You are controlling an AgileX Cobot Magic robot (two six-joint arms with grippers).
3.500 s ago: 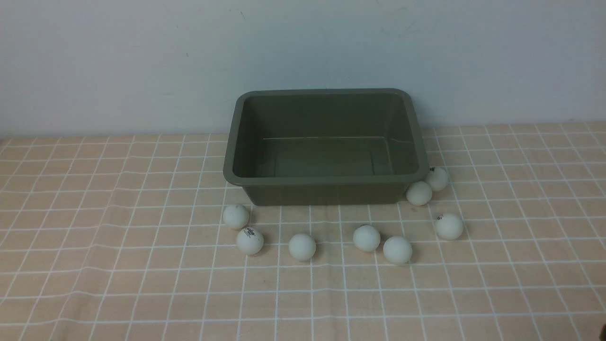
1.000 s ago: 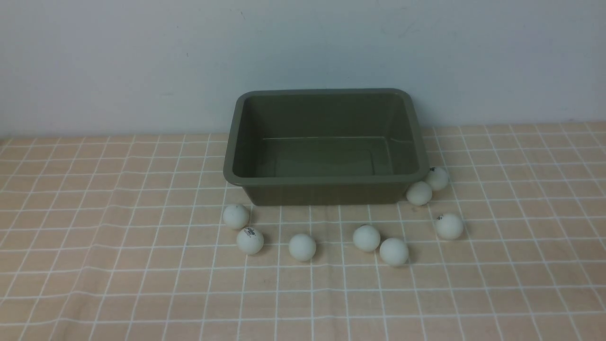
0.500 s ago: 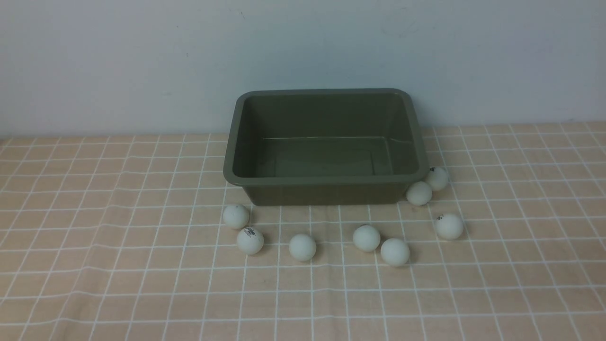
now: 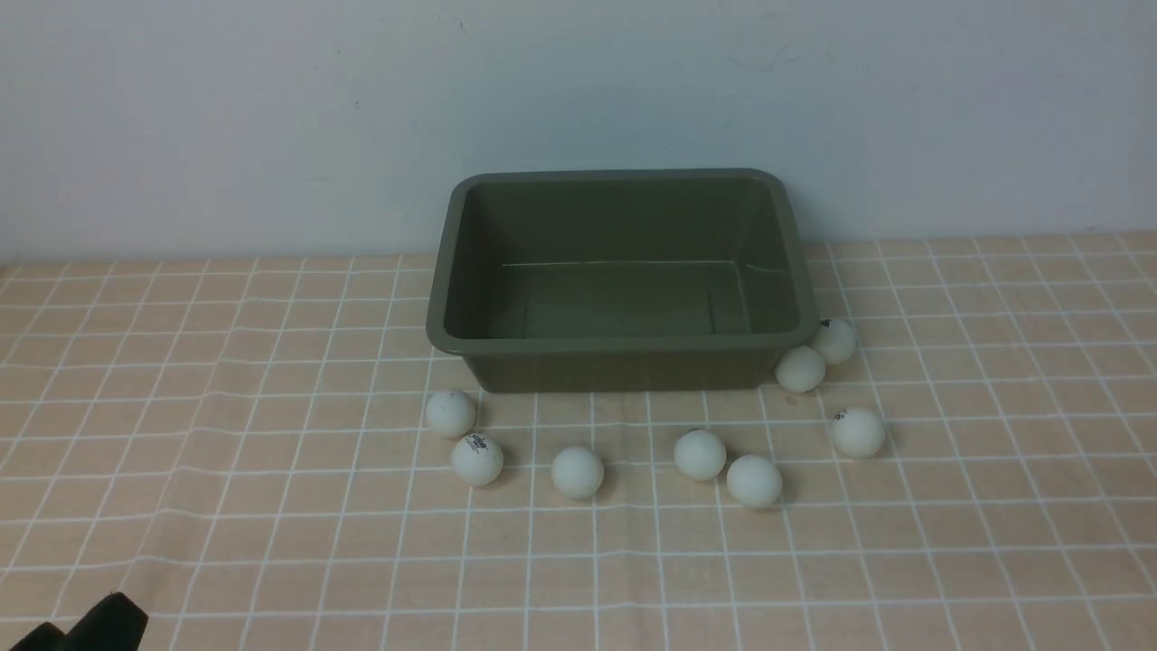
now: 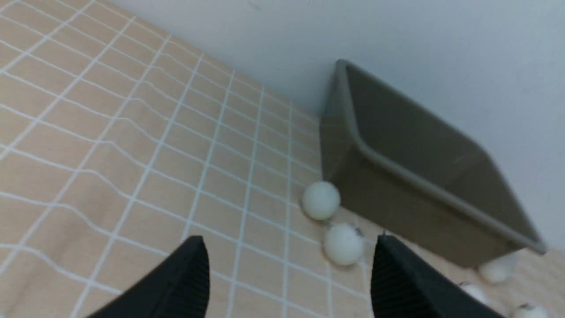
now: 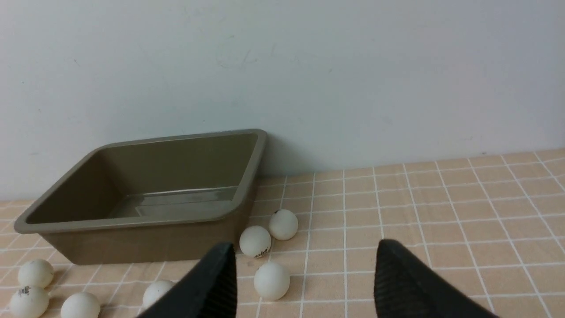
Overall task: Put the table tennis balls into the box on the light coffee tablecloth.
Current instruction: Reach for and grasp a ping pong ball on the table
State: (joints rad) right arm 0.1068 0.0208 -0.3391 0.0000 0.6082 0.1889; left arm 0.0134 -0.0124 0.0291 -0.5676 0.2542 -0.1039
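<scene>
The olive-green box (image 4: pixel 615 344) stands empty at the back middle of the light coffee tablecloth (image 4: pixel 226 407). Several white table tennis balls lie in front of it, from one at the left (image 4: pixel 450 412) through the middle (image 4: pixel 577 471) to a pair touching the box's right front corner (image 4: pixel 800 369). My left gripper (image 5: pixel 291 240) is open and empty, off to the left of the two leftmost balls (image 5: pixel 343 243). My right gripper (image 6: pixel 304 247) is also open and empty, short of the right-hand balls (image 6: pixel 271 280). It does not show in the front view.
A pale wall runs right behind the box (image 6: pixel 132 221). A black part of my left arm (image 4: pixel 99 624) shows at the front view's bottom left corner. Creases cross the cloth on the left.
A black part of my left arm has come into the front view's bottom left corner. The box and balls have stayed put.
</scene>
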